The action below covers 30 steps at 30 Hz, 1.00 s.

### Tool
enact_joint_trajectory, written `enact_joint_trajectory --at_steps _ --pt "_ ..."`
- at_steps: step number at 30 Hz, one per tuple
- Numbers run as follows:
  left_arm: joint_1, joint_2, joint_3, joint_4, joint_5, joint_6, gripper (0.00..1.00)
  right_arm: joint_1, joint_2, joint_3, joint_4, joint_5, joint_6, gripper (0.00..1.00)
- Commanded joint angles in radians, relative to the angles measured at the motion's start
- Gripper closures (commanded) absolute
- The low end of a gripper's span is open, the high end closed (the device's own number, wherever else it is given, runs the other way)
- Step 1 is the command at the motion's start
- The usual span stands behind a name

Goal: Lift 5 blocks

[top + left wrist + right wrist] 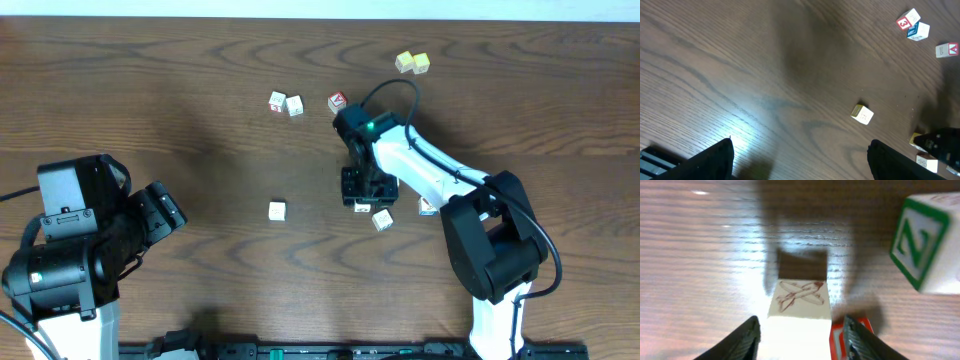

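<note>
Blocks (294, 105) are shown scattered over the table (150, 80). At left, the left gripper (168, 208) is held wide open and empty, well apart from them. At right, the plane-printed block (800, 300) is straddled by the part-open right gripper (801, 340), ungripped, squarely between its fingers (746, 339); that arm is judged nearer

Robotics lab: mounted arms (420, 165) over wood-grain table (150, 80).
</note>
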Motion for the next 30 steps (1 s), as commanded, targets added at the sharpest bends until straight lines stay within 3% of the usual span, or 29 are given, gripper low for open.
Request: enact_joint_trajectory --at_steps 1,6,9,13,27,30 --pt "-0.003 -0.001 0.009 -0.003 -0.016 -0.009 0.14 -0.008 -0.001 0.09 -0.062 0.01 -0.024 0.47" --pt "-0.003 0.0 0.009 -0.003 -0.016 -0.009 0.14 -0.035 -0.001 0.217 -0.236 0.01 -0.115 0.42" --pt "-0.003 -0.001 0.009 -0.003 -0.016 -0.009 0.14 -0.045 -0.001 0.233 -0.352 0.01 -0.252 0.27" --pt "-0.003 -0.001 0.009 -0.003 -0.016 -0.009 0.14 -0.042 -0.001 0.19 -0.451 0.011 -0.376 0.27" --pt "-0.003 0.0 0.009 -0.003 -0.016 -0.009 0.14 -0.04 -0.001 -0.017 -0.195 0.063 -0.425 0.31" --pt "-0.003 0.0 0.009 -0.003 -0.016 -0.009 0.14 -0.04 -0.001 -0.017 -0.183 0.062 -0.431 0.4"
